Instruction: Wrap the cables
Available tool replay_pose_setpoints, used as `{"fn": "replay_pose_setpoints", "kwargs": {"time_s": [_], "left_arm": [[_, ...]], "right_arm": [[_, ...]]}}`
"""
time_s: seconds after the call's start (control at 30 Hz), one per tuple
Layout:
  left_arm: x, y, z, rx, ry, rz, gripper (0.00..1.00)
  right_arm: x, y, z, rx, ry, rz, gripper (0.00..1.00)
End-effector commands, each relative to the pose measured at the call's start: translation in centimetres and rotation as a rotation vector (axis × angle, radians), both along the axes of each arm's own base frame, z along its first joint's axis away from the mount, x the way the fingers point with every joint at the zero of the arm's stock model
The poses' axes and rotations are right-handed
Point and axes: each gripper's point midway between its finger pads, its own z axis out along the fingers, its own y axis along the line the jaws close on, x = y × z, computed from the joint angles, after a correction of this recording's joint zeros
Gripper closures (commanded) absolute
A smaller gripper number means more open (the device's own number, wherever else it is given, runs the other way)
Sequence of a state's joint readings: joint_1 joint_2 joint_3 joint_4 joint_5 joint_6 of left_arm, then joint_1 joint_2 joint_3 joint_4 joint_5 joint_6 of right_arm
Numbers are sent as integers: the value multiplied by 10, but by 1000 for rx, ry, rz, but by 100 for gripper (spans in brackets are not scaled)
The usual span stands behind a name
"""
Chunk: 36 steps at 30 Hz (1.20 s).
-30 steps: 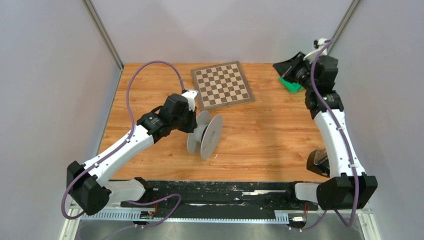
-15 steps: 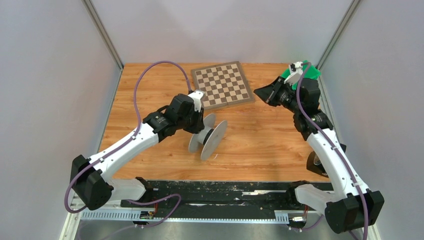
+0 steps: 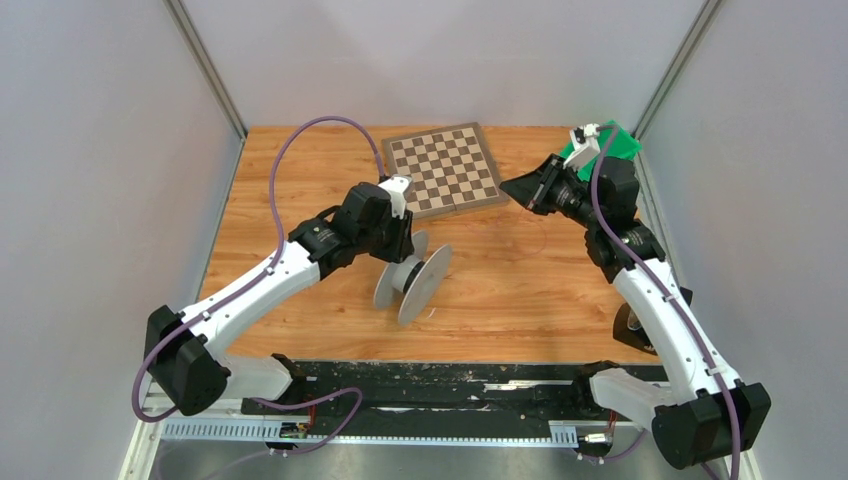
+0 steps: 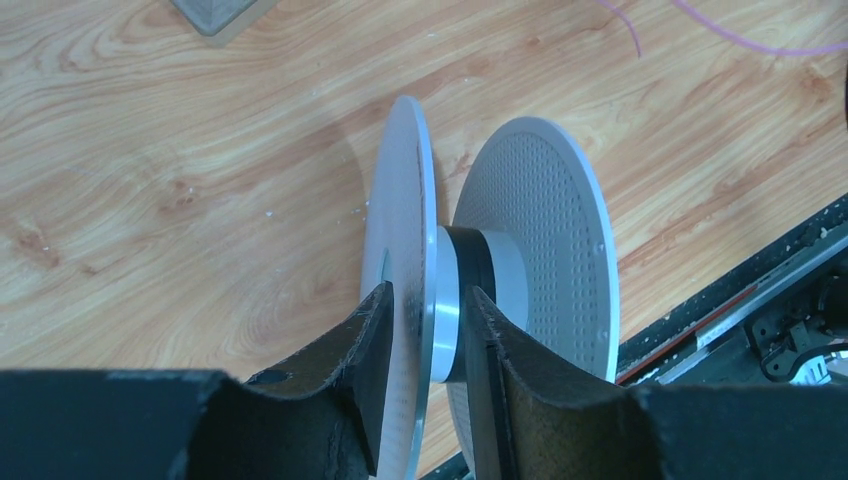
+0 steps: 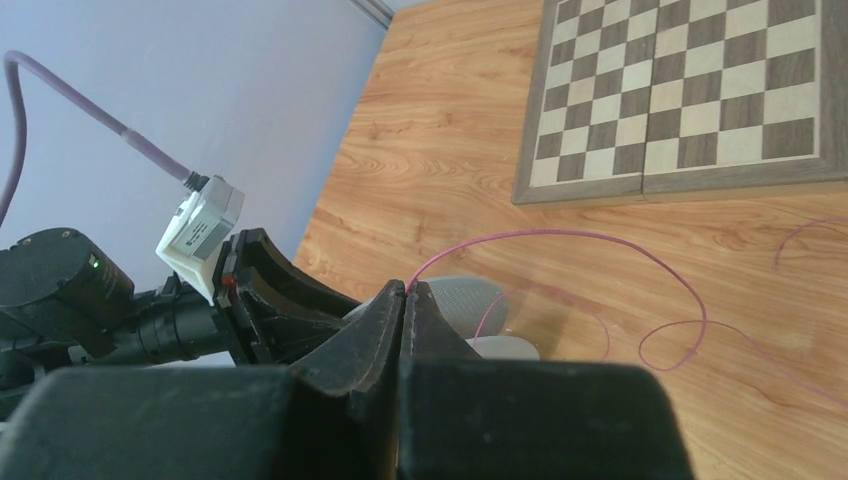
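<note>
Right wrist: right end effector (image 5: 405, 292) pinches cable (image 5: 560, 236).

the top camera sits high behind the arm bases and looks down and forward, far enough from the spool (image 3: 412, 275) to take in the whole table (image 3: 520, 290), with the spool near mid-frame. the left wrist camera looks along the left gripper's fingers (image 4: 370, 370) from just above the spool, so near that its flanges fill the picture. the right wrist camera sits high above the table, to the spool's right, looking past the right gripper's fingers (image 5: 370, 340) along the pink cable (image 5: 560, 238) toward it. all three share the spool; the top and right wrist views also share the chessboard (image 5: 690, 90) beyond it.
</note>
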<state>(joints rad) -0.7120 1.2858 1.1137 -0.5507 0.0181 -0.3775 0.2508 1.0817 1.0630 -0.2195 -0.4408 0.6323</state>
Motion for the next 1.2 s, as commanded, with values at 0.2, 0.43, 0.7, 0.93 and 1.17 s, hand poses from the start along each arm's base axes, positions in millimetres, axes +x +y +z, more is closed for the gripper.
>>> {"fn": "replay_pose_setpoints", "kwargs": {"time_s": [0.2, 0.43, 0.7, 0.93, 1.17], "left_arm": [[8, -12, 26, -56, -37, -8, 72], [7, -14, 28, -59, -34, -10, 76], [9, -13, 29, -59, -38, 0, 66], [14, -12, 44, -104, -103, 21, 39], [-4, -36, 94, -152, -332, -334, 30]], "right_arm": [[-24, 18, 55, 75, -119, 70, 100], [-28, 18, 62, 77, -134, 69, 100], [-32, 22, 70, 79, -146, 87, 100], [-40, 32, 89, 104, -168, 137, 100], [-47, 48, 97, 124, -150, 257, 100]]}}
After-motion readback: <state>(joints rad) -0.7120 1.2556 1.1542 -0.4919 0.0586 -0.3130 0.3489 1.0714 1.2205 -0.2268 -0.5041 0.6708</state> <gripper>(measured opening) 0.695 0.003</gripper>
